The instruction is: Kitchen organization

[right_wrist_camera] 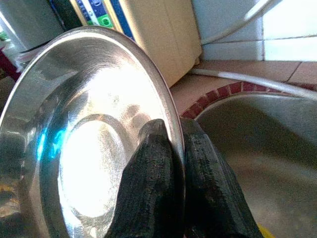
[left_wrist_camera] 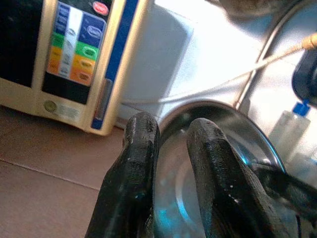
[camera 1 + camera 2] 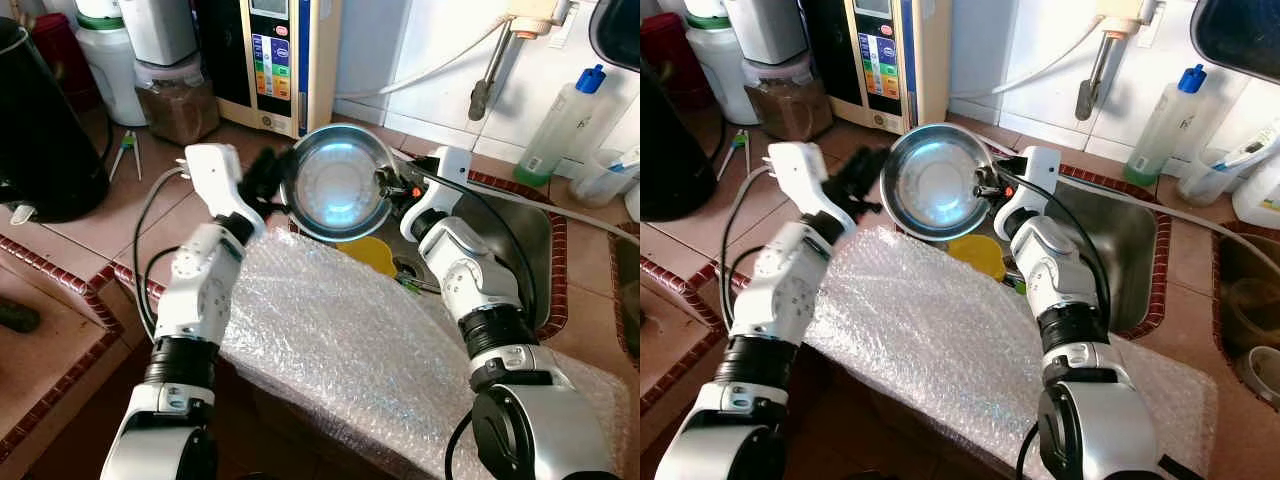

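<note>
Steel bowl (image 3: 338,183) held tilted above the sink (image 3: 520,240): your right gripper (image 1: 171,144) clamps its rim; your left gripper (image 2: 168,148), seemingly slightly parted, straddles the opposite rim. Next, choose where it goes.

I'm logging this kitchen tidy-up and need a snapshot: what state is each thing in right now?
Steel bowl: lifted, tilted on edge over the sink, hollow facing the camera.
Right gripper: shut on the bowl's rim.
Left gripper: at the bowl's opposite rim, fingers apart.
Sink: dry-looking, a yellow item inside.
Bubble wrap: spread flat over the counter edge.
Green bottle: upright, blue cap on.
</note>
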Controlling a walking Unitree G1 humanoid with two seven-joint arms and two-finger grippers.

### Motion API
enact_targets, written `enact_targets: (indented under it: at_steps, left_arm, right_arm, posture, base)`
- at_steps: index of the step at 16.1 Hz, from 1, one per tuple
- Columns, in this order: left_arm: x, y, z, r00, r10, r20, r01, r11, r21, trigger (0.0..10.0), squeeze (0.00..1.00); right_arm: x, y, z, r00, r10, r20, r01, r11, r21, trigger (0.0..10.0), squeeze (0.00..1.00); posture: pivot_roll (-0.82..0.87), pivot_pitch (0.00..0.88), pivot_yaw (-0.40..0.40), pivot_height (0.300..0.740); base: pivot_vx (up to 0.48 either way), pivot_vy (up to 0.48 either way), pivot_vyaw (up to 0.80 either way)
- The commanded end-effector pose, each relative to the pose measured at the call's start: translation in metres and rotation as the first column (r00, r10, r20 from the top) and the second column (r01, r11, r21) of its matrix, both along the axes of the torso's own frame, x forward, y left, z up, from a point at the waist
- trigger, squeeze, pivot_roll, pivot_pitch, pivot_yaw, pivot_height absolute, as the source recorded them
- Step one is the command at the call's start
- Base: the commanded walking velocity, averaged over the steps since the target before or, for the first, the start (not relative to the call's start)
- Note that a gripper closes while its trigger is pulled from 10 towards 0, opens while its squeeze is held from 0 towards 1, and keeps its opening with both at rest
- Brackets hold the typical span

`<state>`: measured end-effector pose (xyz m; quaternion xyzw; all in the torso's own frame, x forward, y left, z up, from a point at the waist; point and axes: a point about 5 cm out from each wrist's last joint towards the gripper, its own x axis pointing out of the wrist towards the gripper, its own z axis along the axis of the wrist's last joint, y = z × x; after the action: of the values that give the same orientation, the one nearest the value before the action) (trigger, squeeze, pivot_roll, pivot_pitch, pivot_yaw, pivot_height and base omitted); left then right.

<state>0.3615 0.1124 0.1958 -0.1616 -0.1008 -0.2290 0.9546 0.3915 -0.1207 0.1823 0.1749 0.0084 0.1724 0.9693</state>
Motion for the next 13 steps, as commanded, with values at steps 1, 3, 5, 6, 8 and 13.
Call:
enact_targets:
  at_steps: [1, 3, 5, 6, 8, 13]
  left_arm:
    - [-0.001, -0.003, 0.004, 1.0, -0.019, 0.015, 0.019, 0.999, 0.041, 10.0, 1.0]
    - [-0.003, -0.005, -0.005, 0.998, -0.057, -0.019, 0.058, 0.993, 0.101, 10.0, 1.0]
    - [-0.008, -0.01, -0.014, 0.99, -0.128, -0.058, 0.135, 0.981, 0.14, 10.0, 1.0]
    - [-0.01, -0.013, -0.019, 0.986, -0.15, -0.077, 0.161, 0.973, 0.168, 10.0, 1.0]
    - [-0.015, -0.017, -0.028, 0.976, -0.192, -0.104, 0.211, 0.95, 0.228, 10.0, 1.0]
    - [-0.024, -0.02, -0.052, 0.948, -0.257, -0.189, 0.311, 0.874, 0.373, 10.0, 1.0]
  right_arm:
    - [0.003, -0.007, 0.005, 0.999, -0.048, 0.017, 0.048, 0.999, -0.017, 0.0, 0.0]
    - [0.007, -0.026, 0.004, 0.98, -0.197, 0.028, 0.199, 0.973, -0.115, 0.0, 0.0]
    - [0.006, -0.046, -0.006, 0.951, -0.31, 0.011, 0.304, 0.922, -0.242, 0.0, 0.0]
    - [0.004, -0.056, -0.013, 0.936, -0.352, -0.008, 0.336, 0.9, -0.278, 0.0, 0.0]
    - [0.001, -0.068, -0.023, 0.915, -0.403, -0.029, 0.374, 0.872, -0.316, 0.0, 0.0]
    - [-0.007, -0.083, -0.049, 0.885, -0.459, -0.08, 0.39, 0.823, -0.412, 0.0, 0.0]
  posture:
    - [0.05, 0.026, 0.001, 0.74]
    - [0.05, 0.028, 0.003, 0.74]
    - [0.05, 0.03, 0.003, 0.74]
    - [0.05, 0.029, 0.003, 0.74]
    - [0.05, 0.03, 0.003, 0.74]
    - [0.04, 0.036, 0.005, 0.74]
  base:
    - [0.0, 0.0, 0.0]
    - [0.0, 0.0, 0.0]
    - [0.0, 0.0, 0.0]
    - [0.0, 0.0, 0.0]
    - [0.0, 0.0, 0.0]
    - [0.0, 0.0, 0.0]
